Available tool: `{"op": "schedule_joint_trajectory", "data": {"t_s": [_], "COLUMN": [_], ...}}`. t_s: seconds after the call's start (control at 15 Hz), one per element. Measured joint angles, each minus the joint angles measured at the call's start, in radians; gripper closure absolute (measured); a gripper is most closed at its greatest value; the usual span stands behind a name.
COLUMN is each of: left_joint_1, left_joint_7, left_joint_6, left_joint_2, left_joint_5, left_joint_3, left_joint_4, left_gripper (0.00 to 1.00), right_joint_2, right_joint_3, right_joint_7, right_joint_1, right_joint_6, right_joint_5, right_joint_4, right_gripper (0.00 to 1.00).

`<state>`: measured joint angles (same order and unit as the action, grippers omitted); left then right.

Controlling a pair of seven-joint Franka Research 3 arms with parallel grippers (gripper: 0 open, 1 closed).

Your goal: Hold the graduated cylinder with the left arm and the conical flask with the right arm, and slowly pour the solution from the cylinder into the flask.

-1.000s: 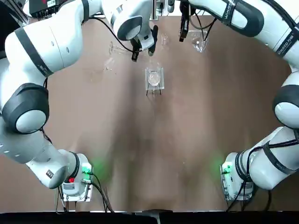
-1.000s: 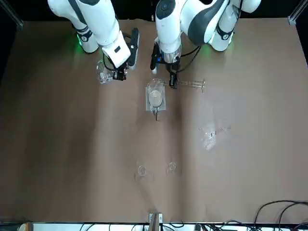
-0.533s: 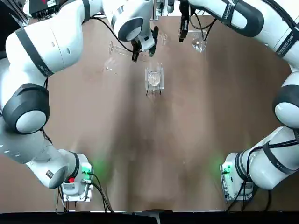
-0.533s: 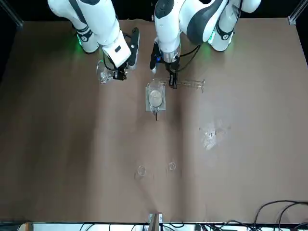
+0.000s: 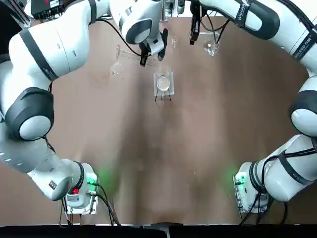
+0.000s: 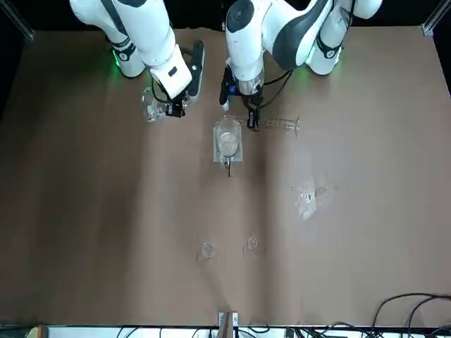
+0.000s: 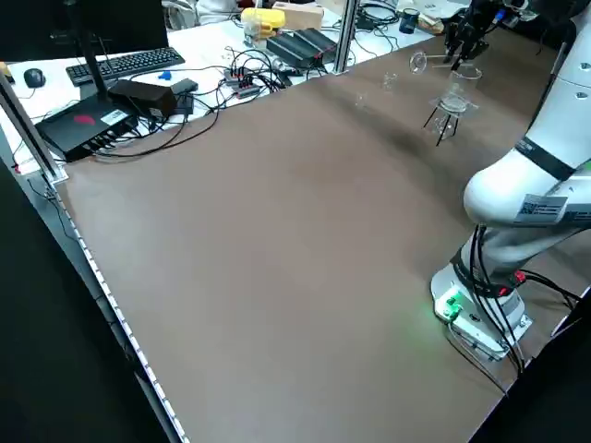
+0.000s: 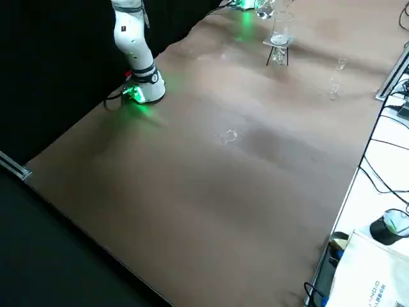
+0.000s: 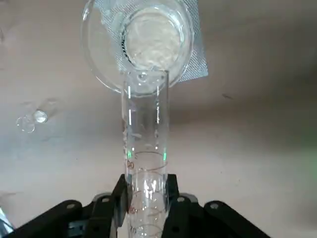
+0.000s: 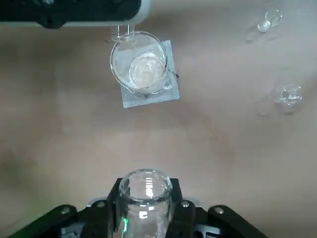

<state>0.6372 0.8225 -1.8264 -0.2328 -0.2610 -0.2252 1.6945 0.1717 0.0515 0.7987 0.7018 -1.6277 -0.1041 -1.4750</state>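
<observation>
My left gripper point(image 5: 143, 55) is shut on the graduated cylinder point(image 5: 130, 52), which lies almost level above the table at the far middle. Its round foot points to my left. In the left wrist view the cylinder point(image 9: 145, 144) runs out between the fingers point(image 9: 120, 198), and its open mouth sits just over the beaker's rim. The right gripper point(image 5: 194, 33) hangs a little farther right and is shut on the neck of the conical flask point(image 5: 212, 47). The flask's mouth point(image 10: 145, 189) shows between the right fingers point(image 10: 111, 201). From the front, the cylinder point(image 6: 273, 124) and the flask point(image 6: 151, 110) flank the beaker.
A wide clear beaker point(image 5: 163, 82) on a white square stand point(image 6: 228, 152) stands between the two grippers, holding something pale. Small clear glass pieces lie at the far side point(image 6: 208, 249) point(image 6: 251, 243) and toward my left point(image 6: 307, 196). Cables and desk gear lie beyond the table's edge point(image 7: 138, 92).
The left gripper and the cylinder have shifted only very slightly. The right gripper and the flask stay where they were.
</observation>
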Motion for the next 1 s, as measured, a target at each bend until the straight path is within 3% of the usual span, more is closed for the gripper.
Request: {"op": "schedule_joint_trajectory", "data": {"t_s": [0.67,1.0], "left_joint_1": [-0.121,-0.318], "left_joint_7": [0.077,0.333], "left_joint_6": [-0.118,-0.128], "left_joint_2": [-0.005,-0.004], "left_joint_5": [0.33,0.681], "left_joint_3": [0.006,0.004], "left_joint_4": [-0.032,-0.045], "left_gripper": [0.66,0.66], "right_joint_2": [0.002,0.025], "right_joint_3": [-0.005,-0.006], "right_joint_7": [-0.033,-0.082], "right_joint_1": [0.035,0.081], "right_joint_6": [-0.004,-0.02], "right_joint_5": [0.001,0.033], "right_joint_4": [0.0,0.0], "right_gripper": [0.61,0.61]}}
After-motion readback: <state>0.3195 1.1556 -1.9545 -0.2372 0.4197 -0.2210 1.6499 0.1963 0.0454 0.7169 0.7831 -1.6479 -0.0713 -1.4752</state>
